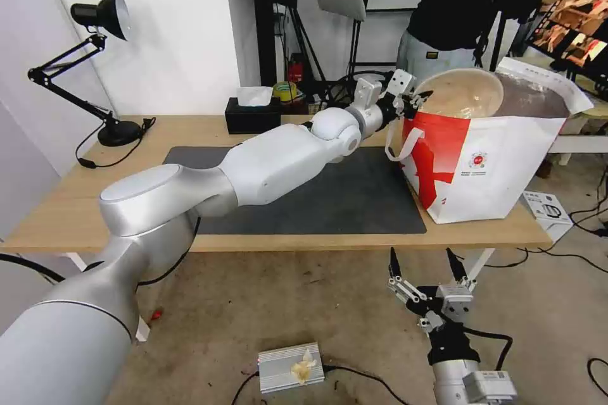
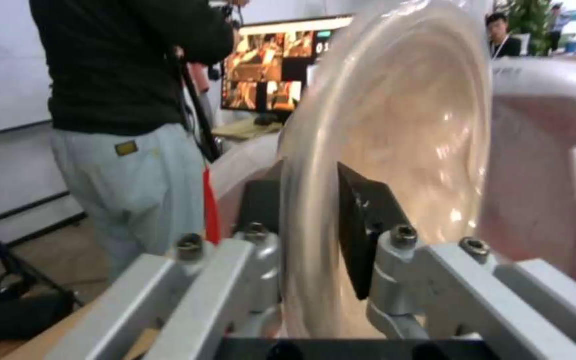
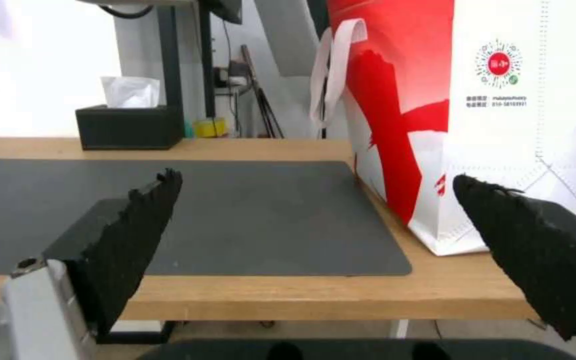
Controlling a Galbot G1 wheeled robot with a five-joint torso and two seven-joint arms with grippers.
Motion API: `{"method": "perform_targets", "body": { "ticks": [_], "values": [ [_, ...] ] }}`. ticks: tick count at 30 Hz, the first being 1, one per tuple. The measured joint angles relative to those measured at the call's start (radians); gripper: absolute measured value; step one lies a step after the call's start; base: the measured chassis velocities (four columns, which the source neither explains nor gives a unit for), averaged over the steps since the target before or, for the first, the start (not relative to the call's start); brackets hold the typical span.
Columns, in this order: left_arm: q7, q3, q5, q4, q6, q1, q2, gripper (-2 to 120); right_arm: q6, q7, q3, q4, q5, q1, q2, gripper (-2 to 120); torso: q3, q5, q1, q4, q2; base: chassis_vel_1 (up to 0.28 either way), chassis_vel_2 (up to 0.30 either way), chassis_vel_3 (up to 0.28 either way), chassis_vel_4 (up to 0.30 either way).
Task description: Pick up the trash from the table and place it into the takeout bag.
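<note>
White bowl (image 1: 461, 93) over takeout bag (image 1: 500, 164) | left gripper (image 1: 410, 103) clamped on rim | right gripper (image 1: 429, 278) apart

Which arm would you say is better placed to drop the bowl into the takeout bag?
Left: the left gripper already pinches the bowl over the takeout bag; the right gripper hangs open just off the table's near edge.

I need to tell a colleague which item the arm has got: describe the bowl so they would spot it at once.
Find the white and red takeout bag at the right end of the table. At its open top, the left gripper pinches the rim of a round, pale, translucent bowl, held tilted on edge, the one dish in sight.
</note>
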Motion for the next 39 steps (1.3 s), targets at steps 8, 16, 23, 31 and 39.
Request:
{"method": "perform_targets", "body": {
  "ticks": [8, 16, 23, 31, 39],
  "values": [
    [-0.035, -0.002, -0.012, -0.057, -0.029, -0.014, 0.032, 51, 0.0, 0.0, 0.0, 0.0, 0.0, 0.0, 0.0, 100, 0.0, -0.0001, 0.0, 0.0, 0.0, 0.0, 0.0, 0.0, 0.0],
    [-0.075, -0.001, -0.041, -0.139, -0.056, -0.038, 0.077, 79, 0.0, 0.0, 0.0, 0.0, 0.0, 0.0, 0.0, 100, 0.0, -0.0002, 0.0, 0.0001, 0.0, 0.0, 0.0, 0.0, 0.0],
    [-0.136, -0.001, -0.054, -0.225, -0.072, -0.057, 0.117, 99, 0.0, 0.0, 0.0, 0.0, 0.0, 0.0, 0.0, 100, 0.0, -0.0002, 0.0, 0.0, 0.0, 0.0, 0.0, 0.0, 0.0],
    [-0.182, -0.018, 0.016, -0.266, -0.116, -0.058, 0.18, 100, 0.0, 0.0, 0.0, 0.0, 0.0, 0.0, 0.0, 100, 0.0, -0.0001, 0.0, 0.0, 0.0, 0.0, 0.0, 0.0, 0.0],
    [-0.305, -0.063, 0.117, -0.418, -0.175, -0.025, 0.319, 100, 0.0, 0.0, 0.0, 0.0, 0.0, 0.0, 0.0, 100, 0.0, -0.0002, 0.0, 0.0001, 0.0, 0.0, 0.0, 0.0, 0.0]
  ]
}}
